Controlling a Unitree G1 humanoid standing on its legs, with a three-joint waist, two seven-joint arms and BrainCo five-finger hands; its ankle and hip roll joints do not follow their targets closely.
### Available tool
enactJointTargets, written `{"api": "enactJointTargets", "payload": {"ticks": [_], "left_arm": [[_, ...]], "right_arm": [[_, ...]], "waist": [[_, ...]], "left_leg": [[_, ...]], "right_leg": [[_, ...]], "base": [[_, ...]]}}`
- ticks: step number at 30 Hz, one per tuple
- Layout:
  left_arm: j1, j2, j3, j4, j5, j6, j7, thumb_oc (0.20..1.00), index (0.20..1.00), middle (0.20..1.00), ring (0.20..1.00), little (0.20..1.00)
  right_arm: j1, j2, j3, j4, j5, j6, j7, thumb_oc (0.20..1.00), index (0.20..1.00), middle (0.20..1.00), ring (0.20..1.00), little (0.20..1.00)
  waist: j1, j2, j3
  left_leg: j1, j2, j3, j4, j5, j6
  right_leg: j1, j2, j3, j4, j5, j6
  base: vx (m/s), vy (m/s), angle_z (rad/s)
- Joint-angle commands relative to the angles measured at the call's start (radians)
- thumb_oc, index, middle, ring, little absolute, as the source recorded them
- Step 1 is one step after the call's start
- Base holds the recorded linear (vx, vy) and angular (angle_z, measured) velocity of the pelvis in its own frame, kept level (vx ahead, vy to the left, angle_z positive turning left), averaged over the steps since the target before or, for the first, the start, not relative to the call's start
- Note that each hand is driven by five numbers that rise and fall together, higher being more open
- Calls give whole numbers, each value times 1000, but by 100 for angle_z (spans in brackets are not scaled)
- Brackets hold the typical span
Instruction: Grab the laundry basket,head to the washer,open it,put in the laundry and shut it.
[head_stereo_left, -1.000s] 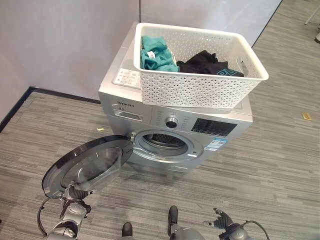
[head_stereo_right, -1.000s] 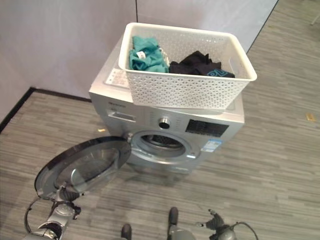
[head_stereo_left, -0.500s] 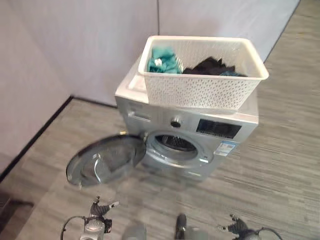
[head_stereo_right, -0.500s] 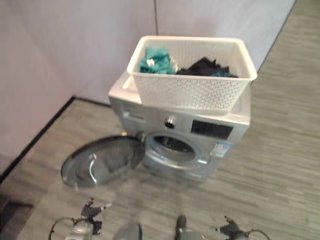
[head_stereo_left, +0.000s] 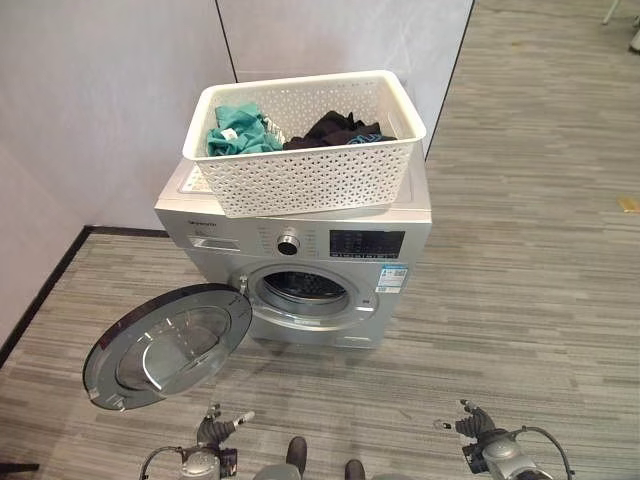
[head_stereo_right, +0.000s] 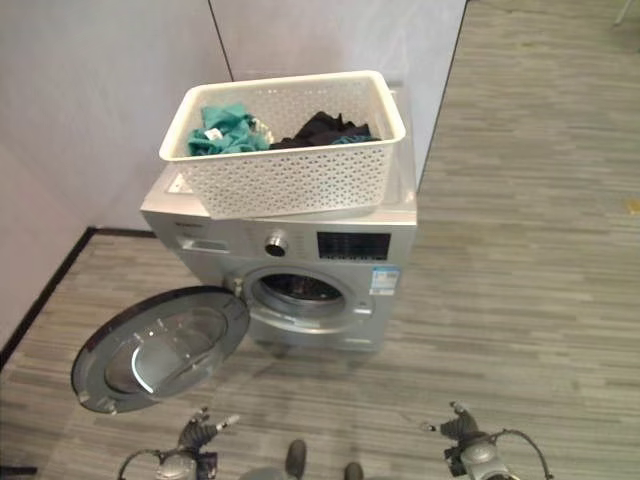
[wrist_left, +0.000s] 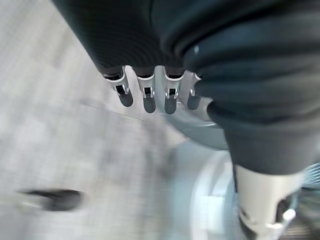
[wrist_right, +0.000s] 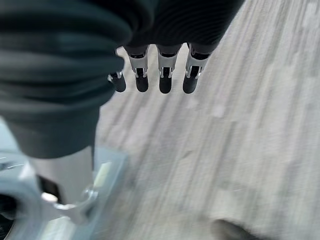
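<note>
White laundry basket (head_stereo_left: 305, 150) sits on the washer (head_stereo_left: 300, 260) with the door (head_stereo_left: 165, 345) open, clothes (head_stereo_left: 240, 130) not yet loaded, left hand (head_stereo_left: 215, 430) and right hand (head_stereo_left: 475, 428) open, empty.

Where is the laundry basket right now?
In the eye views the white laundry basket sits on top of the silver washer, above its open door, with teal and black clothes inside.

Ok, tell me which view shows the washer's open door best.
The left eye view: the door lies whole, swung fully open. The right eye view shows much the same. The left wrist view catches a blurred curved part, probably the door's.
</note>
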Motion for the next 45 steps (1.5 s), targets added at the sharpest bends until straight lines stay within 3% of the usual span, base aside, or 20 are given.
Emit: {"api": "enactJointTargets", "payload": {"ticks": [1, 4, 7, 10, 15, 18, 28, 34, 42, 43, 45], "left_arm": [[51, 104, 11, -163, -114, -77, -49, 1000, 1000, 1000, 1000, 1000], [113, 141, 33, -390, -107, -68, -71, 1000, 1000, 1000, 1000, 1000], [116, 131, 45, -433, -124, -81, -54, 1000, 1000, 1000, 1000, 1000], [112, 134, 34, -424, -78, -63, -53, 1000, 1000, 1000, 1000, 1000], [93, 105, 6, -336, -123, -34, -49, 1000, 1000, 1000, 1000, 1000], [100, 91, -28, -259, -163, 16, -53, 1000, 1000, 1000, 1000, 1000], [102, 99, -88, -50, -119, 70, -64, 1000, 1000, 1000, 1000, 1000], [50, 53, -97, 262, -62, 85, -63, 1000, 1000, 1000, 1000, 1000], [-20, 46, -49, 562, 206, 86, -26, 1000, 1000, 1000, 1000, 1000], [-33, 58, -21, 638, 265, 84, -12, 1000, 1000, 1000, 1000, 1000], [-37, 65, -3, 659, 275, 85, -8, 1000, 1000, 1000, 1000, 1000]], "right_arm": [[10, 1, -10, -211, 78, -101, -7, 1000, 1000, 1000, 1000, 1000], [-20, -12, 4, -444, 51, -120, -3, 1000, 1000, 1000, 1000, 1000], [-54, -4, 36, -575, 84, -142, -4, 1000, 1000, 1000, 1000, 1000], [-90, -22, 78, -594, 22, -128, 6, 1000, 1000, 1000, 1000, 1000], [-88, 24, 100, -509, 26, -85, -6, 1000, 1000, 1000, 1000, 1000], [-43, 60, 112, -433, 63, -25, -11, 1000, 1000, 1000, 1000, 1000], [-59, 37, 83, -496, 97, -6, -41, 1000, 1000, 1000, 1000, 1000], [-149, -19, 7, -632, 62, -36, -111, 1000, 1000, 1000, 1000, 1000], [-167, -116, -146, -738, -50, -74, -202, 1000, 1000, 1000, 1000, 1000], [-173, -163, -235, -776, -100, -100, -264, 1000, 1000, 1000, 1000, 1000], [-175, -180, -265, -796, -107, -104, -278, 1000, 1000, 1000, 1000, 1000]], "waist": [[34, -11, -16], [39, -23, -11], [56, -41, -27], [64, -59, -41], [52, -62, -56], [45, -56, -74], [33, -51, -93], [36, -76, -110], [50, -117, -121], [65, -138, -123], [69, -145, -122]], "left_leg": [[-76, 2, -10, 145, -103, -24], [-81, 4, -21, 136, -93, -29], [-80, 9, -30, 104, -62, -44], [-67, 13, -39, 81, -44, -49], [-48, 8, -48, 54, -31, -46], [-39, 6, -48, 16, -17, -41], [-30, -4, -37, -45, 3, -27], [-32, -15, -30, -51, -9, -14], [-30, -22, -34, -52, -22, -4], [-29, -25, -41, -53, -29, -2], [-29, -26, -42, -52, -31, -1]], "right_leg": [[8, -202, -38, -60, 157, 136], [42, -194, -13, -118, 146, 132], [82, -191, -34, -177, 145, 128], [106, -185, -48, -182, 130, 118], [120, -180, -50, -180, 121, 113], [111, -181, -64, -180, 128, 116], [68, -203, -65, -161, 147, 136], [51, -215, -52, -158, 160, 147], [45, -223, -49, -148, 162, 158], [44, -224, -55, -141, 164, 163], [43, -225, -55, -138, 164, 163]], "base": [[-72, -19, -135], [-40, -46, -20], [-15, -68, 18], [-9, -84, 20], [0, -22, 18], [-2, 26, 7], [4, 53, 5], [27, 69, 0], [41, 34, 1], [62, 42, 1], [52, 34, 3]]}}
